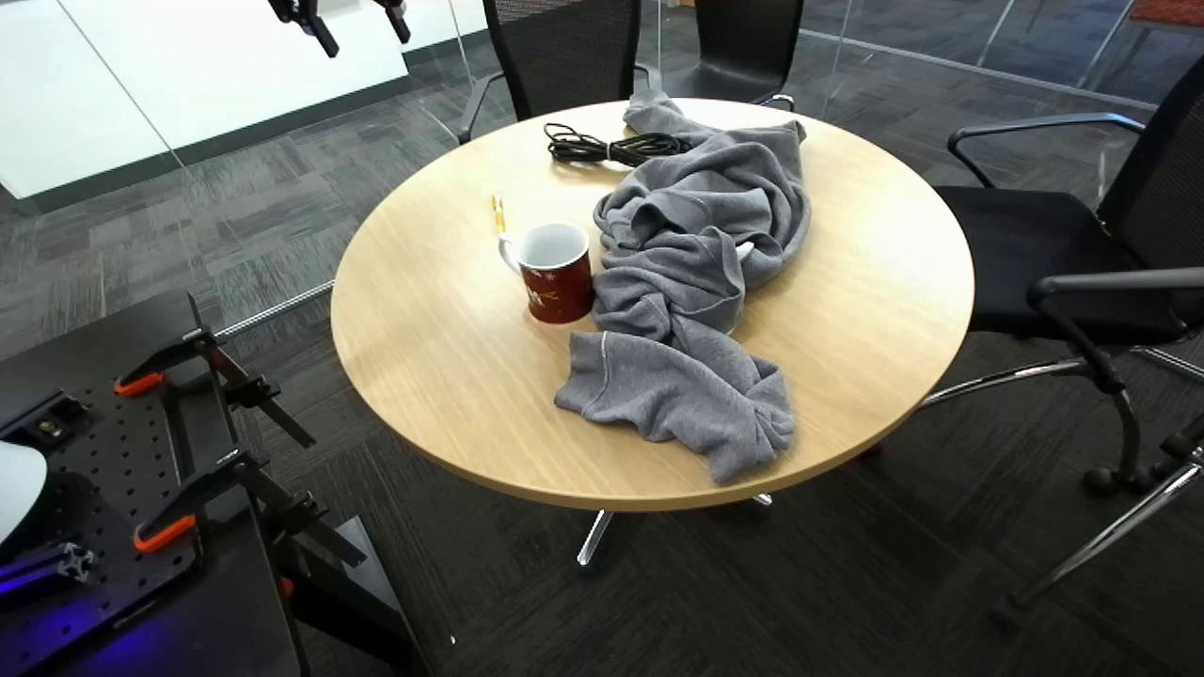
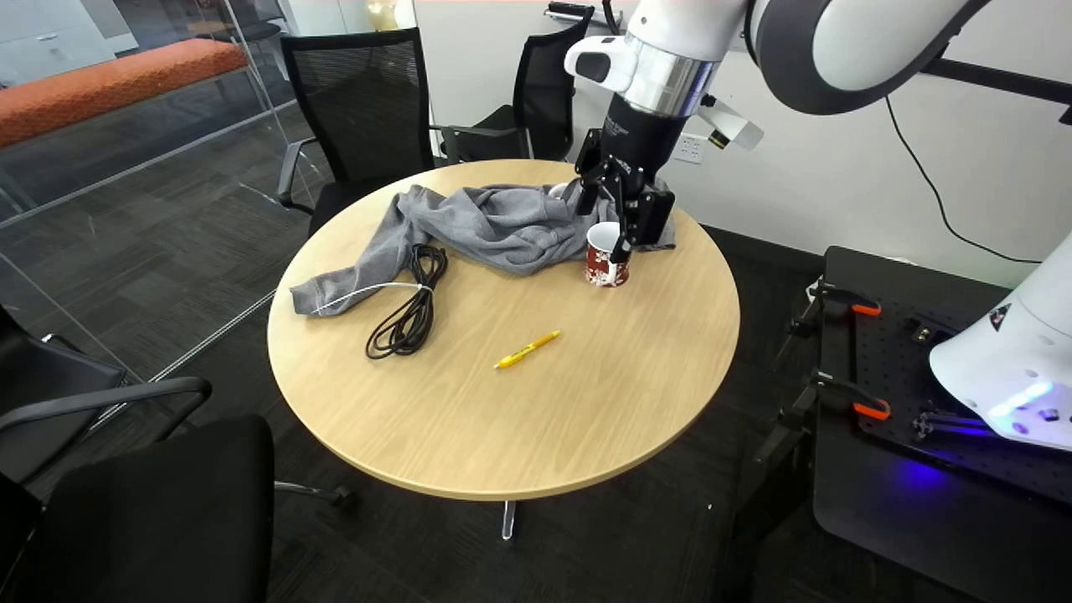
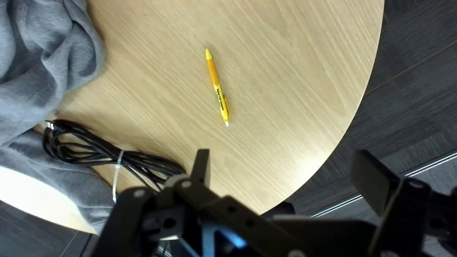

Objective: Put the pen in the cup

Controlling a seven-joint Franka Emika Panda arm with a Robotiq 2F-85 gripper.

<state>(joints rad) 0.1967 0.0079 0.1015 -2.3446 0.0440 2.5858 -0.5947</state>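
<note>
The yellow pen point(image 2: 527, 349) lies flat on the round wooden table point(image 2: 536, 435). In the wrist view the whole pen point(image 3: 218, 89) shows above the jaws. In an exterior view its near end point(image 1: 499, 214) is partly hidden by the mug's handle. The dark red mug, the cup point(image 1: 560, 291), stands upright beside the grey cloth, its pale inside visible from above. The cup point(image 2: 600, 266) is out of the wrist view. My gripper point(image 3: 282, 154) is wide open and empty, held high above the table. In an exterior view the gripper point(image 1: 364, 39) shows at the top left edge.
The grey cloth point(image 1: 701, 282) lies crumpled across the table. A bundled black cable point(image 2: 409, 310) lies by the cloth's far end, and also shows in the wrist view point(image 3: 103, 153). Black chairs point(image 2: 356, 109) surround the table. A black stand with clamps point(image 1: 235, 451) is beside it.
</note>
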